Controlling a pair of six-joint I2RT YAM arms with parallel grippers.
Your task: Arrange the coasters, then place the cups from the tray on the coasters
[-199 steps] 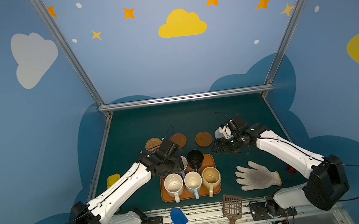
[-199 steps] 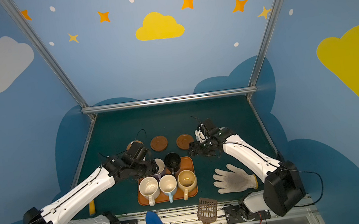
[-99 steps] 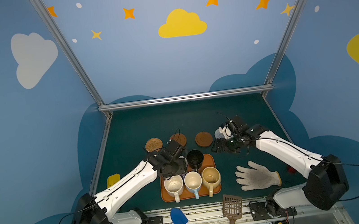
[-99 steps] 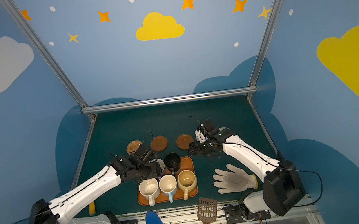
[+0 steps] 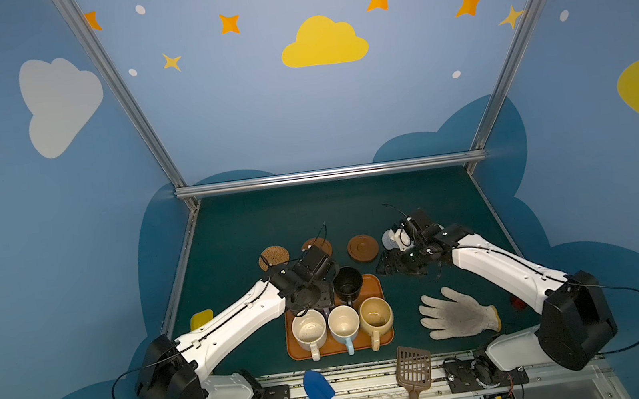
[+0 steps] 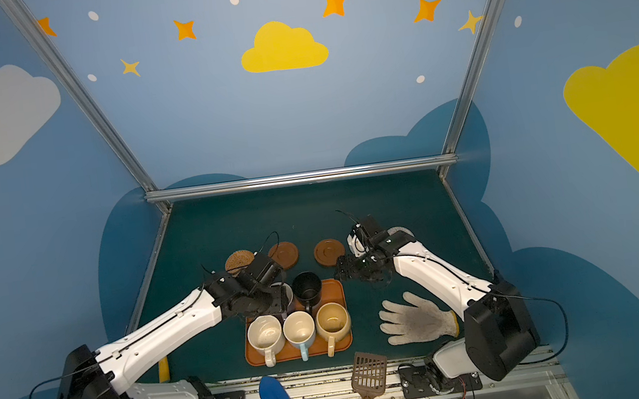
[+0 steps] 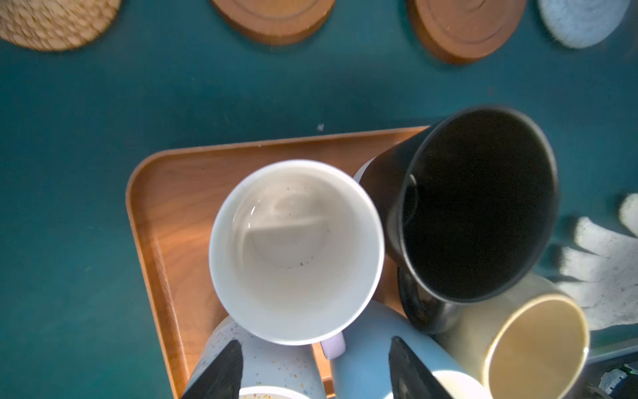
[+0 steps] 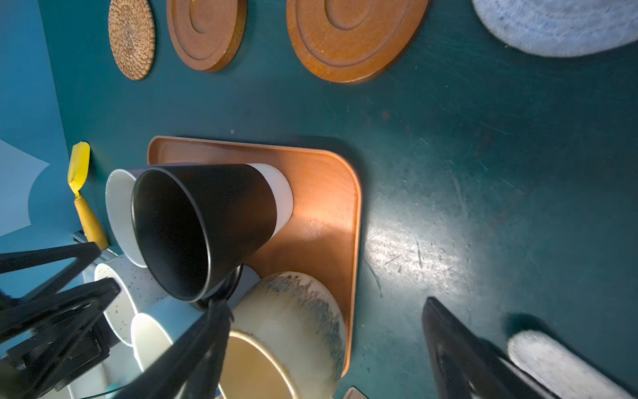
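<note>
Tray: the orange-brown tray (image 5: 376,285) sits near-centre on the green table (image 5: 311,210), its near rim close to the table's near edge. All five cups stand in it.
Near row: speckled cup (image 5: 308,330), pale blue cup (image 5: 343,323) and tan-yellow cup (image 5: 375,317), left to right, packed side by side with handles pointing near.
Far row: lilac cup (image 7: 297,252) at the far left with the black cup (image 5: 347,282) just beside it on the right. Bare tray floor shows at the far left corner and along the right rim.
Coasters: a row beyond the tray's far rim, left to right: rattan coaster (image 5: 274,257), left wooden coaster (image 6: 287,255), right wooden coaster (image 5: 363,248), grey-white rope coaster (image 8: 559,24). They lie flat and apart, with a strip of bare table before the tray.
Left gripper (image 7: 316,343): above the lilac cup, fingers apart, the lilac handle showing between the tips. I can't tell whether they touch it.
Right gripper (image 8: 324,301): hangs just off the tray's far right corner, fingers spread wide with nothing between them.
Open room: widest from the coaster row to the far rail, plus a lane between the tray's right rim and the glove (image 5: 456,314).
Near edge: a blue shovel (image 5: 320,393) and a brown slotted scoop (image 5: 413,368) lie across it.
</note>
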